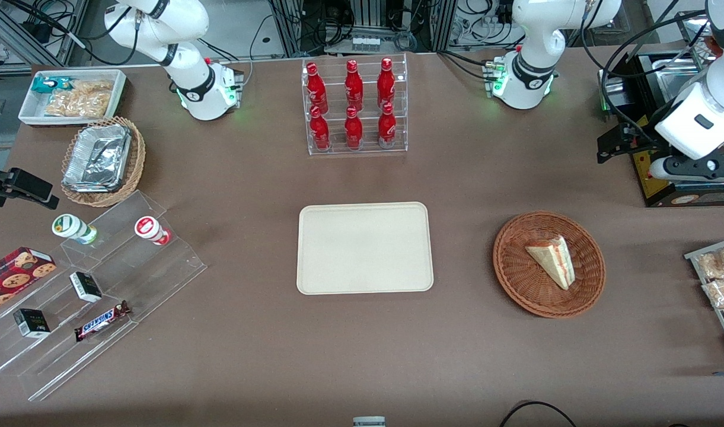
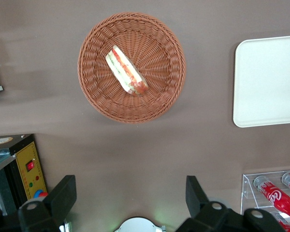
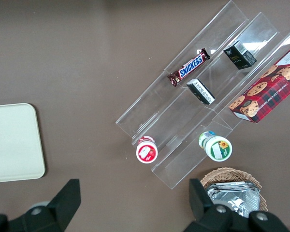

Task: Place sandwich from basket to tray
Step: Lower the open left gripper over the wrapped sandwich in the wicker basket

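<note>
The sandwich [image 1: 552, 258] [image 2: 125, 71], a white-bread wedge with pink and yellow filling, lies in the round reddish-brown basket [image 1: 505, 261] [image 2: 94, 92]. The cream tray [image 1: 364, 248] [image 2: 268, 82] lies flat and bare at the table's middle, beside the basket. My left gripper [image 1: 621, 142] [image 2: 129, 193] hangs high at the working arm's end of the table, farther from the front camera than the basket and well apart from it. It is open wide, its black fingers [image 2: 63, 193] holding nothing.
A black box with a yellow panel [image 1: 658, 178] [image 2: 26, 166] stands below the gripper. A clear rack of red bottles [image 1: 354, 107] stands farther back than the tray. Snack packets [image 1: 717, 279] lie at the working arm's end. A stepped acrylic shelf [image 1: 89, 284] and a foil-filled tan basket [image 1: 101, 160] sit toward the parked arm's end.
</note>
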